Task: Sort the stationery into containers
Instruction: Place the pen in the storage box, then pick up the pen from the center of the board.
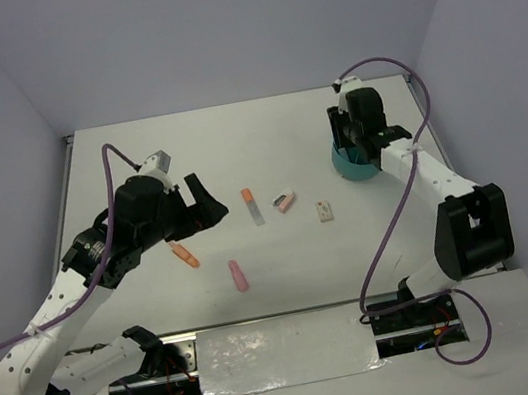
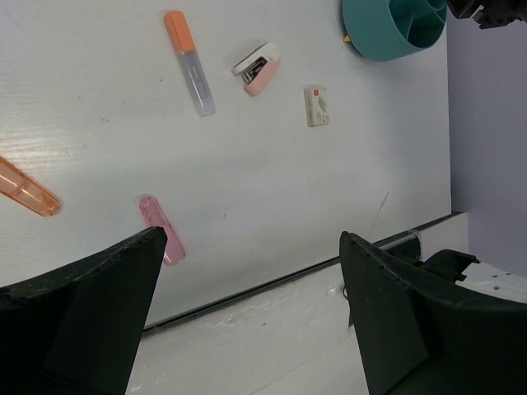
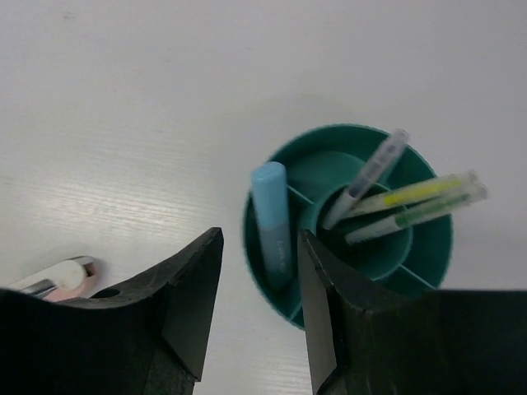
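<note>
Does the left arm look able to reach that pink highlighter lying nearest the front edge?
Probably yes: the pink highlighter lies alone, close to the left tool, whose jaws stand wide open. Nothing sits between them.

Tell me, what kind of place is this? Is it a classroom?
Probably a robot lab workbench, not a classroom. A left arm and right arm trailing purple cables are bolted to a white table boxed in by plain walls, with only scattered stationery and a teal organiser.
</note>
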Robot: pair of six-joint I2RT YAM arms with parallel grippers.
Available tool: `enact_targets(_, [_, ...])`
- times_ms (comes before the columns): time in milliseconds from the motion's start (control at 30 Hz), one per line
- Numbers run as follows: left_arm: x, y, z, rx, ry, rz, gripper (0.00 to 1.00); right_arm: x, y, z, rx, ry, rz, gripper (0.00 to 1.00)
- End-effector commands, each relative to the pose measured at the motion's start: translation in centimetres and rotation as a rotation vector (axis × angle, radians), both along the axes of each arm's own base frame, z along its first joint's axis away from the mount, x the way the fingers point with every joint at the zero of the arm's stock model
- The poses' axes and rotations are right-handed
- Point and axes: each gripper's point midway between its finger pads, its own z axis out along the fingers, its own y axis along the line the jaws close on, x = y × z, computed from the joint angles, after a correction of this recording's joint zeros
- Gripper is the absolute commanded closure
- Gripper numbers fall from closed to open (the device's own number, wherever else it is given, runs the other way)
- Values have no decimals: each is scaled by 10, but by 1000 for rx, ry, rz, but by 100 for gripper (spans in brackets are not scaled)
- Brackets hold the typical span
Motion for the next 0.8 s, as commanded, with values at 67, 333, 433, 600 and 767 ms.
enact_targets(67, [11,22,10,12,-6,167,1,-11,69,61,52,-90,142,40])
enact_targets(333, [2,73,-10,120,76,404,1,-52,197,-7,153,253,236,12])
enact_targets(433, [-2,74,-11,108,74,389,1,-59,235,-31,131,345,256,15])
enact_targets(600, [-9,70,-25,139,121,340,1,-64,275,-50,140,388,261,23])
enact_targets(767, [-15,65,-33,123,136,299,1,-60,281,-95,70,497,223,31])
